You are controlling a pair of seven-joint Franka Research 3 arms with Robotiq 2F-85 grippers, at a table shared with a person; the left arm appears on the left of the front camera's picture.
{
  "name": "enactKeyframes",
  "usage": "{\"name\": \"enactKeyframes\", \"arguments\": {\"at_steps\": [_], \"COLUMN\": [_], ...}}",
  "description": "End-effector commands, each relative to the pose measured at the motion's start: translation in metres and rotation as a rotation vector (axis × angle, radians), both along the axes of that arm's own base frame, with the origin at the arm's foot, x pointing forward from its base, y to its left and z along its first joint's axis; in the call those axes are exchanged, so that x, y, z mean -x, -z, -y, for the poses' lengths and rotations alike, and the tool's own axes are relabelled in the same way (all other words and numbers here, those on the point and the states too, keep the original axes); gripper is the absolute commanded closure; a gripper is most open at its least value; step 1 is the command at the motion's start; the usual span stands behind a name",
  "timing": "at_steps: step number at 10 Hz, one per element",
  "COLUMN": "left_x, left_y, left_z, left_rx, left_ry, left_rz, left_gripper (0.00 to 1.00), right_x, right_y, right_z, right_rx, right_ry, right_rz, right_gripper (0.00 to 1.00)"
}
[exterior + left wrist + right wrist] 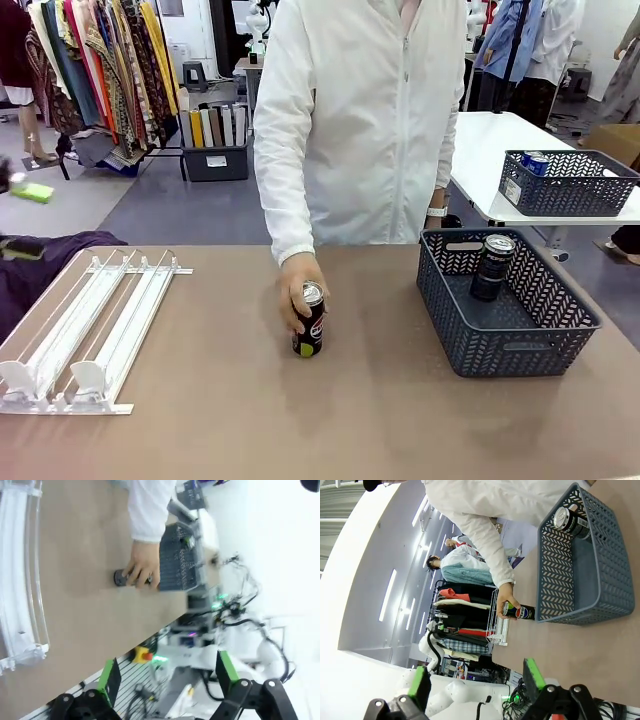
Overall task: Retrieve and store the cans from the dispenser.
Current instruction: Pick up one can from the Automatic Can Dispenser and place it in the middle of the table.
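The white dispenser (pixel 95 330) lies flat at the table's left with its two lanes bare; it also runs along the left edge of the left wrist view (pixel 20 575). A person's hand (pixel 295 285) holds a black can (pixel 311 322) upright at the table's middle, also seen as the can (pixel 119 577) and the can (pixel 521 612). A second dark can (pixel 492 266) stands in the dark grey basket (pixel 480 345). My left gripper (pixel 167 675) is open, high above the table's far left end. My right gripper (pixel 476 682) is open too, well away from the cans.
The grey basket (pixel 555 565) sits at the table's right, near the person. On a white table behind stands another basket (pixel 565 190) holding a blue can (pixel 535 162). Bare tabletop stretches between the dispenser and the held can.
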State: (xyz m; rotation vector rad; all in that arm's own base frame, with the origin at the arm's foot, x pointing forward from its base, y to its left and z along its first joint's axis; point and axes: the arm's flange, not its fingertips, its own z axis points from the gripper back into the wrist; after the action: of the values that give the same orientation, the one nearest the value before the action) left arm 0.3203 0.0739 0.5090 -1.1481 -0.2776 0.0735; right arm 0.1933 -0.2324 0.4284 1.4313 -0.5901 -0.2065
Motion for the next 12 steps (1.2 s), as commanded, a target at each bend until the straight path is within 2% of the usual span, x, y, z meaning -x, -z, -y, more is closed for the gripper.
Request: {"name": "enactKeyframes", "arguments": {"at_steps": [1,3,4,5,12], "left_x": [0.006,-0.008,-0.017,0.009,0.009], "left_y": [0.038,0.058,0.057,0.056,0.056], "left_z": [-0.02,-0.023,-0.016,-0.034,-0.034], "left_rx": [0.17,0.207,0.165,0.198,0.198], "left_ry": [-0.021,0.053,0.109,-0.019,-0.019], "left_rz": [0.012,-0.006,-0.046,-0.012,-0.012], "left_gripper": [0.0,0.0,0.0,0.0,0.0], "right_x": [-0.003,-0.003,-0.003,-0.003,-0.003], "right_y": [-0.003,-0.003,-0.003,-0.003,-0.003], "right_z": [-0.001,-0.001,-0.001,-0.001,-0.001], "right_rx": [-0.005,-0.005,-0.005,-0.005,-0.005], "right_ry": [0.01,0.01,0.01,0.01,0.01], "right_rz": [0.032,0.032,0.032,0.032,0.032], "right_gripper": [0.0,0.0,0.0,0.0,0.0]}}
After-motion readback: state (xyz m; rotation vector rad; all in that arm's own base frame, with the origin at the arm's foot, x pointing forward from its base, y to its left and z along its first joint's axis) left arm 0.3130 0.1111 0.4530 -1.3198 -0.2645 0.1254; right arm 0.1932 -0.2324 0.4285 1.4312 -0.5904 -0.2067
